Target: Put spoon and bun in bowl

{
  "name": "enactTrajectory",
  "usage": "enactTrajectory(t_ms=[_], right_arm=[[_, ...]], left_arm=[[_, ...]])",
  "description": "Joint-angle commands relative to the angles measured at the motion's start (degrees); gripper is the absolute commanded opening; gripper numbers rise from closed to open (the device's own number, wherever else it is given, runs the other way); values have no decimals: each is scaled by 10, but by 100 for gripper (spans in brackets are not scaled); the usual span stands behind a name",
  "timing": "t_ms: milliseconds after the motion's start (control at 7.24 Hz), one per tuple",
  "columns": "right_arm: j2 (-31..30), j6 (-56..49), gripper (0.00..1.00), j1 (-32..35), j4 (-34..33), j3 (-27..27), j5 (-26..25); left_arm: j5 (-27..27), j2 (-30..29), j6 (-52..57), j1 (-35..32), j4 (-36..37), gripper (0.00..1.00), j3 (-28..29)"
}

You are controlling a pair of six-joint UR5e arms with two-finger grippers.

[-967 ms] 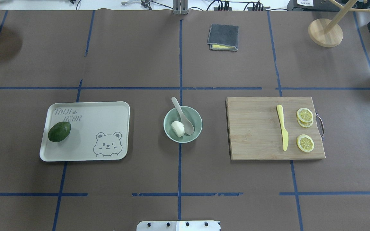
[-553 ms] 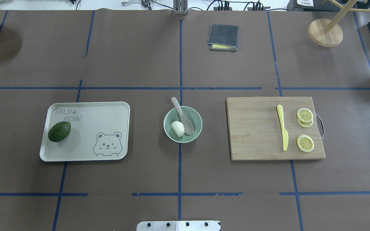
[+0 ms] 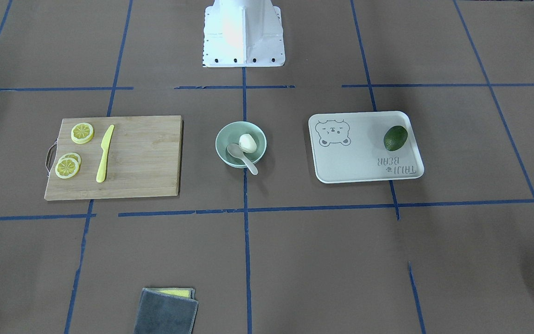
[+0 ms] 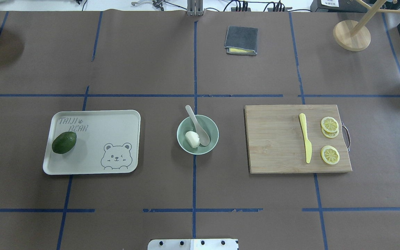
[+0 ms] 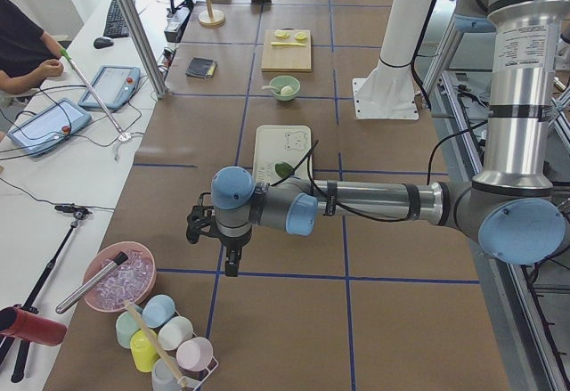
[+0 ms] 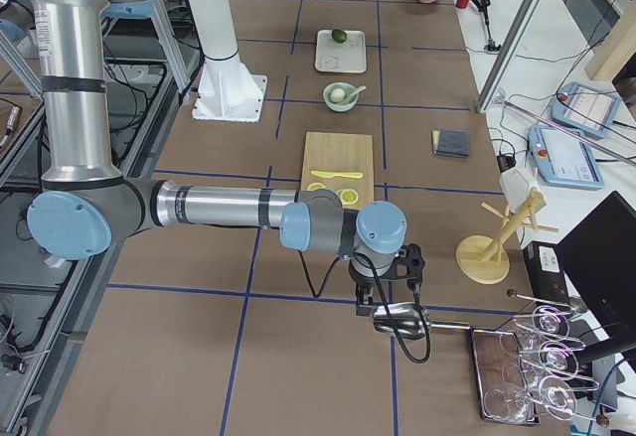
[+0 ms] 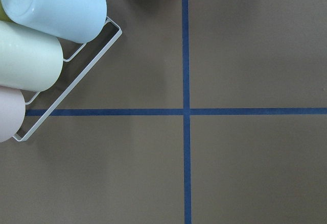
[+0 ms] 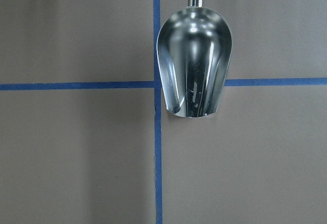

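The spoon (image 4: 197, 125) and bun (image 4: 192, 138) are laid in the bowl (image 4: 214, 133), so it looks done; whether the left tool (image 5: 232, 266) or right tool (image 6: 364, 302) is spread cannot be told.

white tray (image 4: 116, 119), "TAIJI BEAR" lettering beside bear face

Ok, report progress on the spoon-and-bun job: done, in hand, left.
Done: the bun sits in the bowl, and the spoon has its scoop inside, with the handle leaning out over the rim. In hand: nothing; the left end effector and right end effector hang far off to either side of the bowl. Left: nothing visible; the job looks complete.
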Motion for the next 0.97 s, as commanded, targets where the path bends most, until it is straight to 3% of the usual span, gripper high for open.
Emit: enactTrajectory(t_ms=[0,829], right_arm=[[1,0,100,0,0,2,0],[1,0,100,0,0,9,0]], left_arm=[[0,0,0,0,0,100,0],[0,0,0,0,0,100,1]])
